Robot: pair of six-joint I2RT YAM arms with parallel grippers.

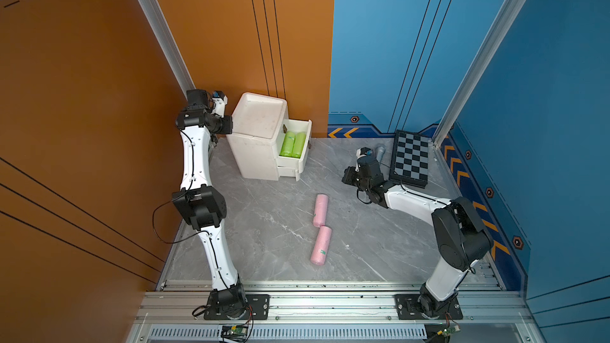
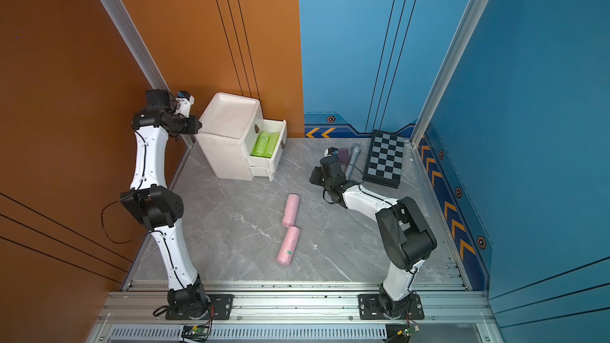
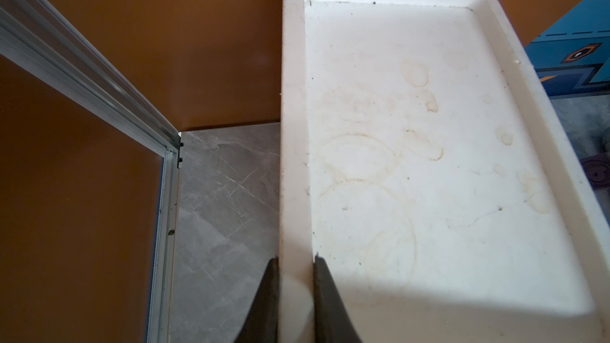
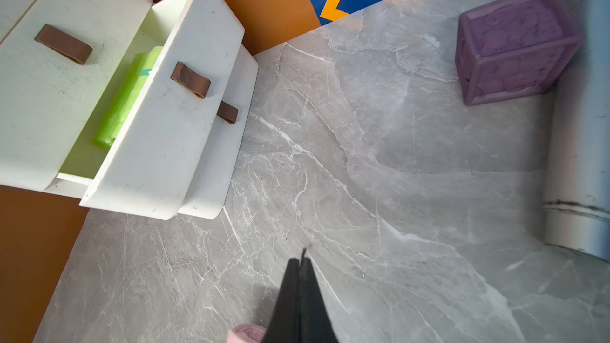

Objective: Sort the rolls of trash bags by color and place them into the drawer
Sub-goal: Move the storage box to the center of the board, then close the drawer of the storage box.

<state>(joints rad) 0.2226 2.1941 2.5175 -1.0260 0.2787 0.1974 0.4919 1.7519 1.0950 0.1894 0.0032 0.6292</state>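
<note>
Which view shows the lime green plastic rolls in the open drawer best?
The top views. In both top views the two lime green rolls lie side by side in the open middle drawer. The right wrist view shows part of one behind the drawer front; the left wrist view shows the white cabinet, no rolls.

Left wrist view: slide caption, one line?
Left tool pinching the stained tray-top rim of the white drawer cabinet.

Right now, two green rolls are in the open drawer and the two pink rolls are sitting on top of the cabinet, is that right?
Not quite. The two green rolls do lie in the open drawer, but the two pink rolls lie on the table in front of the cabinet, not on top of it. Both top views show this.
</note>
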